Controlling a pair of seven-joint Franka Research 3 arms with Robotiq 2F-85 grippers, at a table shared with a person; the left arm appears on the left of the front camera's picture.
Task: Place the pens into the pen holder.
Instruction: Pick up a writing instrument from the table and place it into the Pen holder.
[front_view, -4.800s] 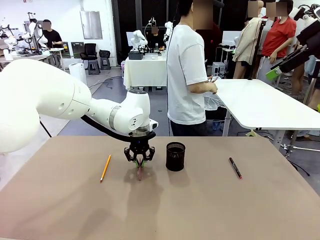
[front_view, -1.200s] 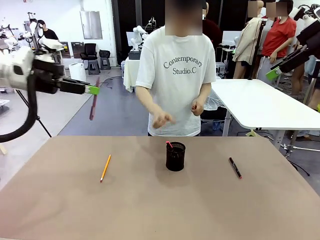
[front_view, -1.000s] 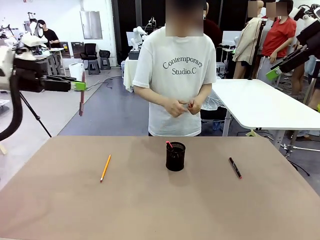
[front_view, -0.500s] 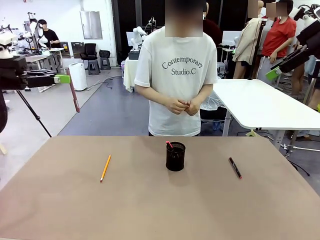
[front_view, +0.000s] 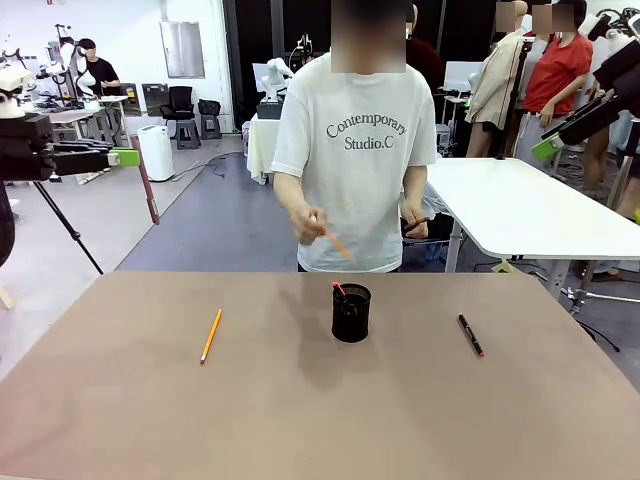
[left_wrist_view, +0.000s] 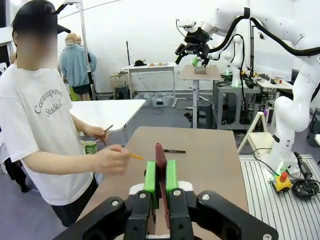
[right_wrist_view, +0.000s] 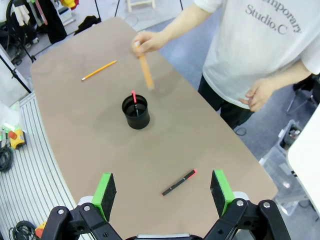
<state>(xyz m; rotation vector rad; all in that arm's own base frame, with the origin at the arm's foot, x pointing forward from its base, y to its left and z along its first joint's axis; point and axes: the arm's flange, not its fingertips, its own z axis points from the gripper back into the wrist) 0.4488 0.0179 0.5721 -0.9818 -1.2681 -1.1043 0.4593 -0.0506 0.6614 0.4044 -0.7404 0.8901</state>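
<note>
My left gripper (front_view: 132, 157) is raised high off the table's left side, shut on the dark red-brown pen (front_view: 149, 195), which hangs down from it. In the left wrist view the pen (left_wrist_view: 160, 159) stands between the green pads (left_wrist_view: 150, 176). The black mesh pen holder (front_view: 351, 313) stands mid-table with a red-tipped stick (front_view: 338, 289) inside. The person holds an orange pencil (front_view: 336, 243) above it. A yellow pencil (front_view: 210, 335) lies to its left and a black pen with a red tip (front_view: 470, 335) to its right. My right gripper (right_wrist_view: 162, 192) is open high above the table.
The person stands at the far edge, the other hand (front_view: 416, 224) holding a thin dark stick near the waist. A white table (front_view: 520, 205) stands behind on the right. The brown table (front_view: 320, 420) has bare surface in front of the holder.
The person's hand has come forward with an orange pencil toward the holder. My left gripper, after swinging left with the pen, has held still over the last half second.
</note>
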